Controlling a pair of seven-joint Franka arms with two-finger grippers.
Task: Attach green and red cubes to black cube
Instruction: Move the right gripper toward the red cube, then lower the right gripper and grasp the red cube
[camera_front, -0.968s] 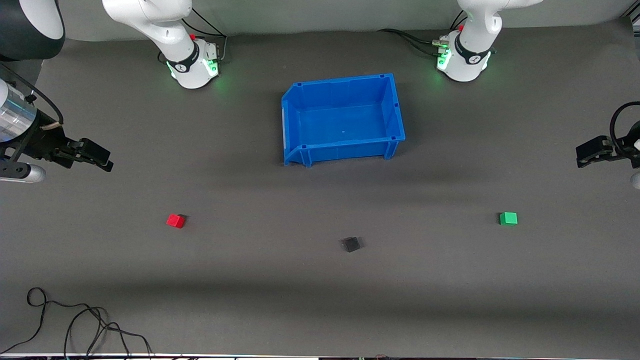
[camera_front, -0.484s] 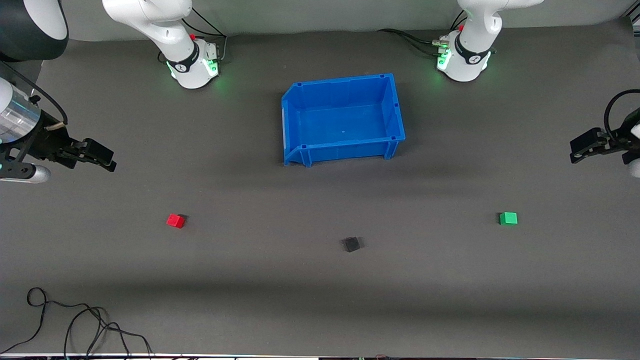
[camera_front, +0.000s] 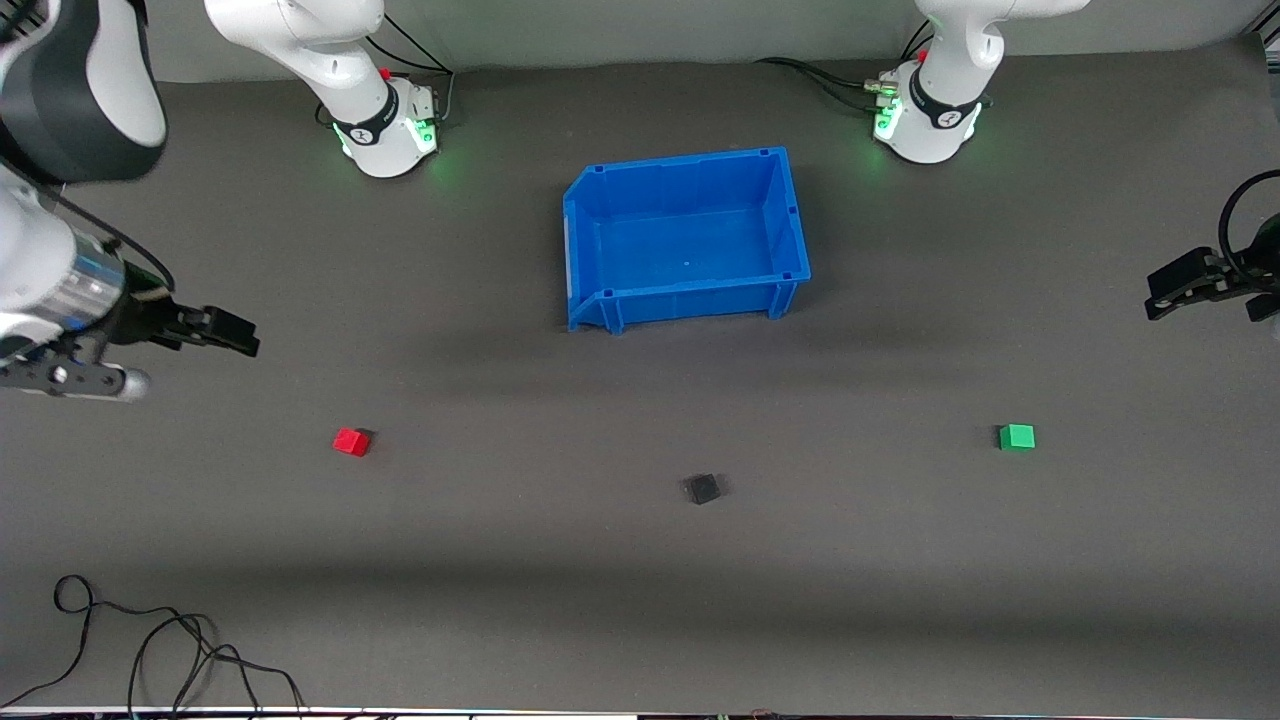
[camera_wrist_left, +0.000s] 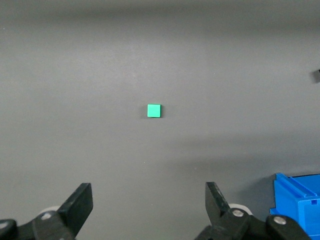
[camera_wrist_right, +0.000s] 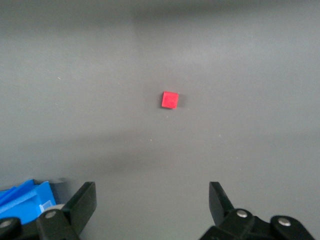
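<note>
The black cube (camera_front: 703, 488) lies on the grey mat, nearer the front camera than the blue bin. The red cube (camera_front: 351, 441) lies toward the right arm's end and shows in the right wrist view (camera_wrist_right: 170, 99). The green cube (camera_front: 1017, 437) lies toward the left arm's end and shows in the left wrist view (camera_wrist_left: 154, 110). My right gripper (camera_front: 235, 335) is open and empty in the air, over the mat by the red cube (camera_wrist_right: 149, 200). My left gripper (camera_front: 1165, 290) (camera_wrist_left: 149, 202) is open and empty, up over the mat's edge by the green cube.
An empty blue bin (camera_front: 600, 300) stands at the middle of the mat, between the arm bases; its corner shows in both wrist views (camera_wrist_left: 297, 197) (camera_wrist_right: 27, 197). A loose black cable (camera_front: 150, 650) lies at the front corner at the right arm's end.
My right gripper has moved in over the mat toward the red cube. My left gripper has shifted a little at the mat's edge. The cubes have not moved.
</note>
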